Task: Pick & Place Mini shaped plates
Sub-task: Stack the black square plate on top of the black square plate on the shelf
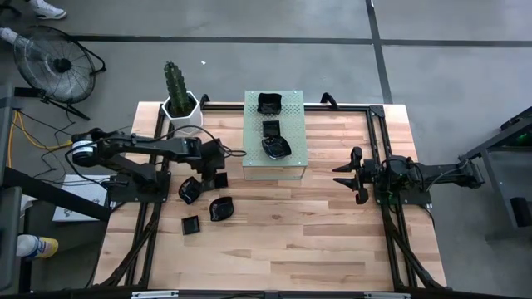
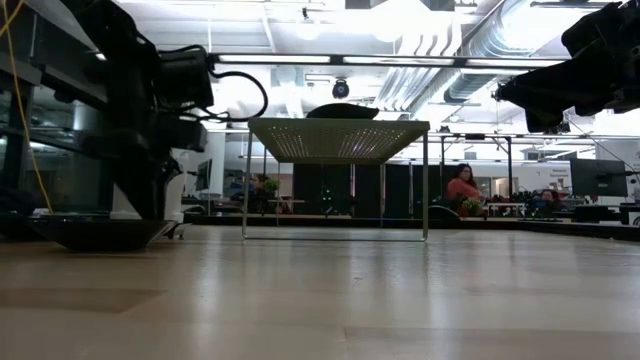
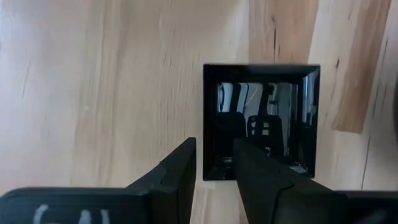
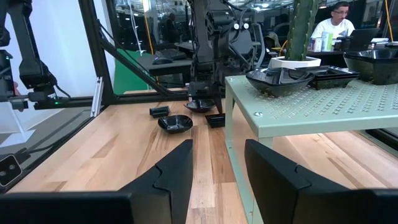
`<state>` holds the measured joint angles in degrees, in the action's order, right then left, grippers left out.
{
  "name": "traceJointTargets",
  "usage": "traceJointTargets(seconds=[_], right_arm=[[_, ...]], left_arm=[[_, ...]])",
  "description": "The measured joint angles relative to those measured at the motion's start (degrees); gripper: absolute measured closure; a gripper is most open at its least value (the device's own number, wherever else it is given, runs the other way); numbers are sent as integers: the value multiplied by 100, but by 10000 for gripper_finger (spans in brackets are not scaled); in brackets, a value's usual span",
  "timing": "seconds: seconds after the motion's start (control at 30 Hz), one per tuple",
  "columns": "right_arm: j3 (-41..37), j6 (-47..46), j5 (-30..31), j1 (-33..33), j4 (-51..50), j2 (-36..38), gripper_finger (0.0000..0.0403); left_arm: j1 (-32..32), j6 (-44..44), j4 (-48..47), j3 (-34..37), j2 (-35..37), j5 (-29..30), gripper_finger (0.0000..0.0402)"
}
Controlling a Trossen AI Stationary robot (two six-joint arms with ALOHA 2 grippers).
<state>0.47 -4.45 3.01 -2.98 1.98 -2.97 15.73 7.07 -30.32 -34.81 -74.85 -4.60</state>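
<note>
While the surroundings show grey concrete floor with a black fan [image 1: 56, 64] at far left, the work surface is a pale wood plank table [image 1: 283, 224] framed in black rails. Left gripper [image 1: 219, 178] sits low, its jaws straddling one wall of a small glossy black square dish [image 3: 261, 121] on the wood. Three more black dishes [image 1: 220, 208] lie just beside it. A pale green perforated stand [image 1: 275, 158] carries three further dishes. Right gripper [image 1: 341, 174] hovers with jaws apart, empty, well clear. A seated person [image 2: 462, 186] shows in the room beyond
</note>
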Motion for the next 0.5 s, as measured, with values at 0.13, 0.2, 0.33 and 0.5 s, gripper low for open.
traceJointTargets(seconds=[0.13, 0.2, 0.33, 0.5], right_arm=[[2, -2, 0, -2, 0, -2, 263], [0, -2, 0, -1, -1, 0, 263], [0, -2, 0, 0, 0, -2, 263], [0, -1, 2, 0, 0, -2, 263]], left_arm=[[0, -2, 64, 0, -2, 49, 298], [0, -2, 63, 0, -2, 61, 298], [0, 2, 55, 0, -2, 44, 298], [0, -8, 52, 0, -2, 46, 298]])
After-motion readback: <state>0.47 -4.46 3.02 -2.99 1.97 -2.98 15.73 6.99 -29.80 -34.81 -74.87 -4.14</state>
